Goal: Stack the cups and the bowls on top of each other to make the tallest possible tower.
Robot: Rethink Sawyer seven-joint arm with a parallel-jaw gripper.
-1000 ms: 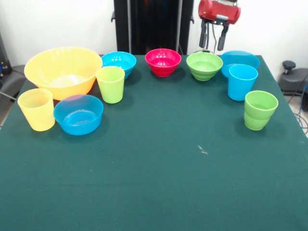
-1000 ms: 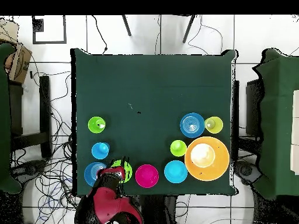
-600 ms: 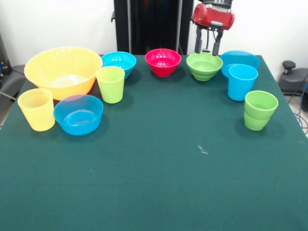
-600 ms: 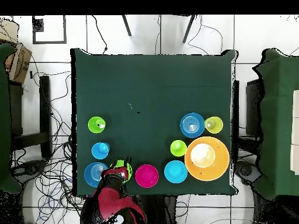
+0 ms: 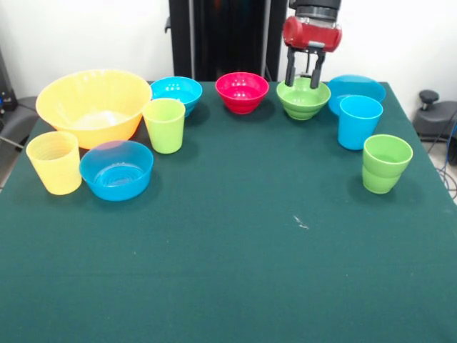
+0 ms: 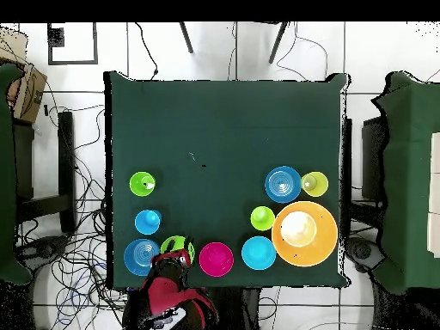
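Since the earlier frames the gripper (image 5: 305,77) has moved slightly left and lowered a little to the small green bowl (image 5: 303,98), nothing else on the tabletop (image 5: 235,250) having shifted. From the front, its two dark fingers hang apart — released, holding nothing — with the tips at the bowl's far rim, one seemingly inside it. No tower exists yet: every piece stands alone. Along the far edge sit a blue bowl (image 5: 177,93), a red bowl (image 5: 242,91), the green one and a wide shallow blue bowl (image 5: 355,90); the big yellow-orange bowl (image 5: 93,106) fills the far left. The sky blue cup (image 5: 359,121) and the stepped green cup (image 5: 385,163) stand at right, the yellow-green cup (image 5: 164,125), pale yellow cup (image 5: 54,162) and another blue bowl (image 5: 116,169) at left.

From overhead, the red wrist covers part of the green bowl (image 6: 175,247), just beside the shallow blue one (image 6: 139,257).

All pieces are smooth, glossy, thin-walled plastic — round and tapered — on a matte green cloth. A pinch on such a slick rim could slip or tip the light bowl, and the neighbours stand near enough to be knocked.
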